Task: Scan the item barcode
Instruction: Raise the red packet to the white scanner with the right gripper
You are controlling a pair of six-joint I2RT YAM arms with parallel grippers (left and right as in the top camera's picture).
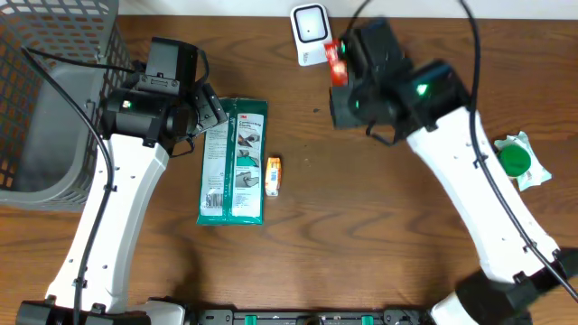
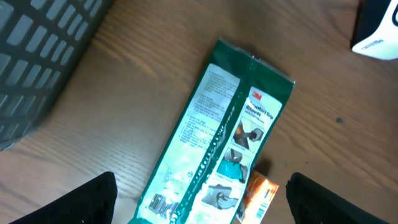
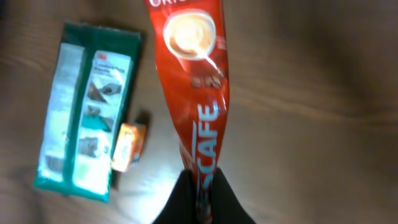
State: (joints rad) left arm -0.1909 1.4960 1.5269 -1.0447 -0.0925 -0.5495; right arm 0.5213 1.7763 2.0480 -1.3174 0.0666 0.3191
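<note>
My right gripper [image 3: 202, 200] is shut on one end of a red Nescafe coffee sachet [image 3: 194, 74], which hangs above the wooden table. From overhead the sachet [image 1: 336, 63] shows just below and to the right of the white barcode scanner [image 1: 310, 32] at the table's far edge. No barcode is visible on the sachet's printed face. My left gripper [image 2: 200, 199] stands open over a green 3M glove pack [image 2: 224, 137] and touches nothing.
The green pack [image 1: 233, 162] lies flat at centre-left with a small orange packet [image 1: 273, 175] beside its right edge. A grey mesh basket [image 1: 45, 99] fills the far left. A white-and-green package [image 1: 519, 161] rests at the right.
</note>
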